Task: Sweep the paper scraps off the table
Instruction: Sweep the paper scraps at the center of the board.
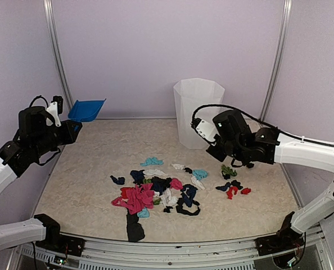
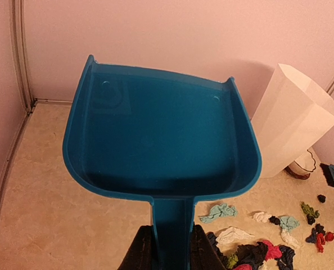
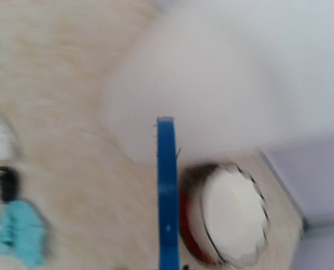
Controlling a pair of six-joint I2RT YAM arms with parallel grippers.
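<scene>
The paper scraps (image 1: 156,188) lie in a loose heap on the middle of the table (image 1: 88,169), with a smaller cluster off to the right and one black strip close to the metal front edge. The left gripper (image 2: 168,247) is clenched on the handle of the blue dustpan (image 2: 161,140), which it holds up in the air at the far left, well apart from the heap. The right gripper (image 1: 228,157) hangs near the white bin (image 1: 198,112). Its wrist view is smeared and shows only the blue brush handle (image 3: 166,197) beside the scalloped bowl (image 3: 234,216), no fingers, so whether it is clamped cannot be told. The main risk is scatter: the scraps look light and crumpled, and a brisk stroke with no pan set down behind them would likely spread them wider or push the front strip off the edge. The brush is also close to the bowl and bin — a wide swing could knock either. No brand, label or writing can be read anywhere.
</scene>
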